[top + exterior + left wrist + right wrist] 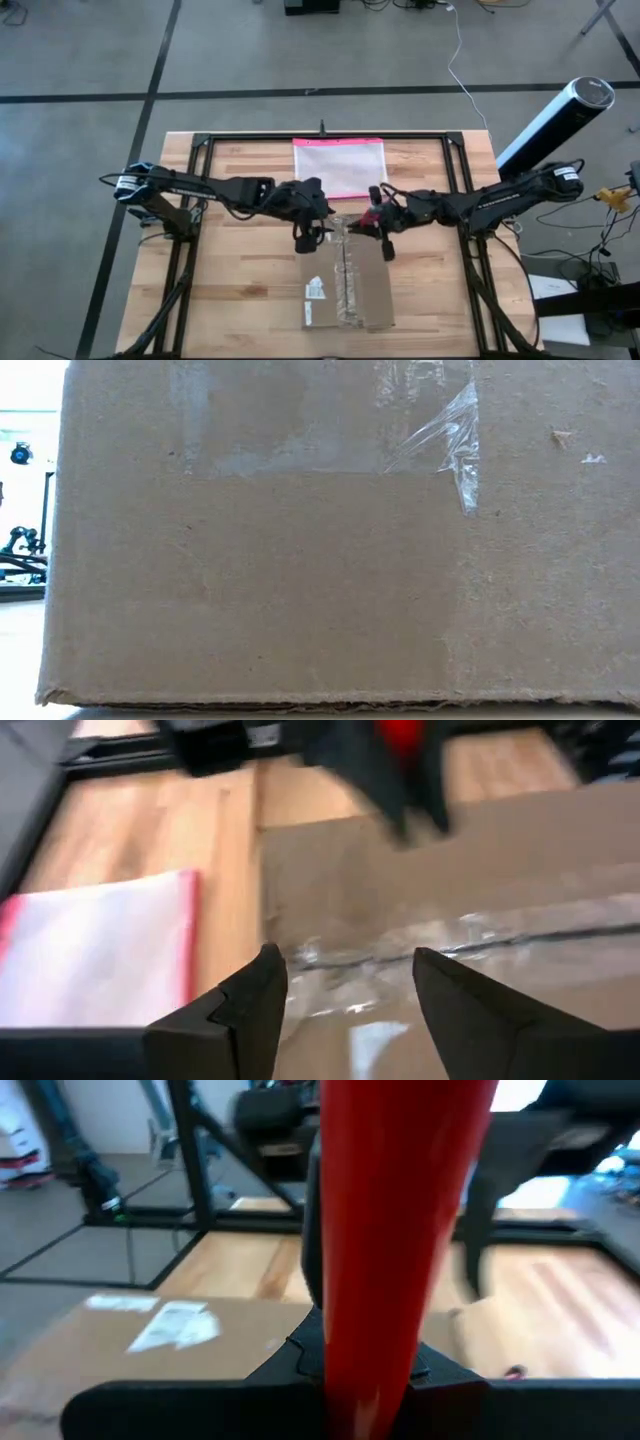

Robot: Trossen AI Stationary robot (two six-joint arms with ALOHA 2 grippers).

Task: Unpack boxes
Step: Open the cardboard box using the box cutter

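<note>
the low view is filled almost edge to edge by one side wall of the cardboard box (330,560), with a curl of clear tape (455,440) near its top, and shows neither arm; only the high view gives the whole layout. there the box (345,280) lies flat on the wooden table (230,300), from the centre toward 6 o'clock, its long axis running 12 to 6 and its taped seam (348,285) along that same line, a white label (314,291) on the 9 o'clock half. at 12 o'clock from it lies a pink-edged pouch (338,167), apart from the box

the left gripper (308,238) hangs over the box's far corner on the 9 o'clock side; in its wrist view the fingers (250,1010) stand well apart, holding nothing, with the seam running between them below. the right gripper (385,245) is over the far edge on the 3 o'clock side, and its wrist view shows it clamped on a red tool (395,1230), which blocks the middle of that picture; the label (175,1325) shows beyond it
</note>
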